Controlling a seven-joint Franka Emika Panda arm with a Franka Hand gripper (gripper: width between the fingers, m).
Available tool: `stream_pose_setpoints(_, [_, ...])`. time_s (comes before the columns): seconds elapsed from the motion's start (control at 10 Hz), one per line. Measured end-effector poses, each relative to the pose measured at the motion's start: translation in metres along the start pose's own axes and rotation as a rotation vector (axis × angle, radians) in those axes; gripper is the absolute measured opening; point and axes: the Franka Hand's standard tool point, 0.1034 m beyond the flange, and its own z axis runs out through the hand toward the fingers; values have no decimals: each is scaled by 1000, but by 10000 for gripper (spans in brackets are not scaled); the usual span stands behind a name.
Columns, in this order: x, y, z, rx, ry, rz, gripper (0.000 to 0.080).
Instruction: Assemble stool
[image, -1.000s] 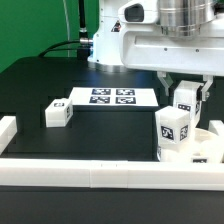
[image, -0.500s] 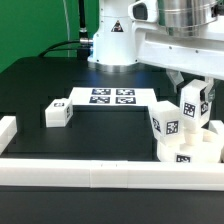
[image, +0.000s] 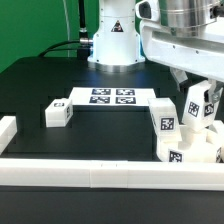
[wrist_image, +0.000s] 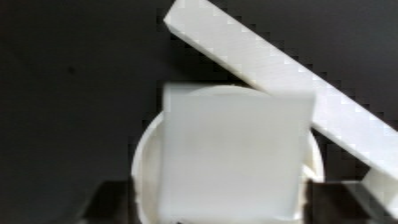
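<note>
Over black table (image: 100, 125), leg (image: 207, 101) between opening claw (image: 205, 110) fingers.

The surface (image: 100, 135) is matt black and faintly grainy. The seat (image: 200, 152), the loose leg (image: 57, 113) at the left and the released leg (image: 193, 112) in the claw (image: 198, 100) look like smooth, matt white plastic with printed black-and-white tags. The marker board (image: 112, 97) is flat, paper-like white. The arm's shell (image: 118, 35) is glossy white, and its wrist collar (image: 190, 12) looks like brushed metal.

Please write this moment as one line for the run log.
gripper: opening around first leg | first leg: over seat | second leg: standing on seat | third leg: loose on table
</note>
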Motion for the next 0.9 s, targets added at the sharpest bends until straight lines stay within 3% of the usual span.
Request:
stream_pose_setpoints(0.1, [0,0,-1,2,0,-13,570])
stream_pose_setpoints(0.2, [0,-1,-3,5,1,-19,633])
stream_pose_setpoints(0.3, [0,-2,-5,8,3,-27,645])
stream_pose_setpoints(0.8, [-2,-6,-25,23,11,-121,649])
stream_pose_setpoints(0.9, [-2,-6,-23,22,12,-144,649])
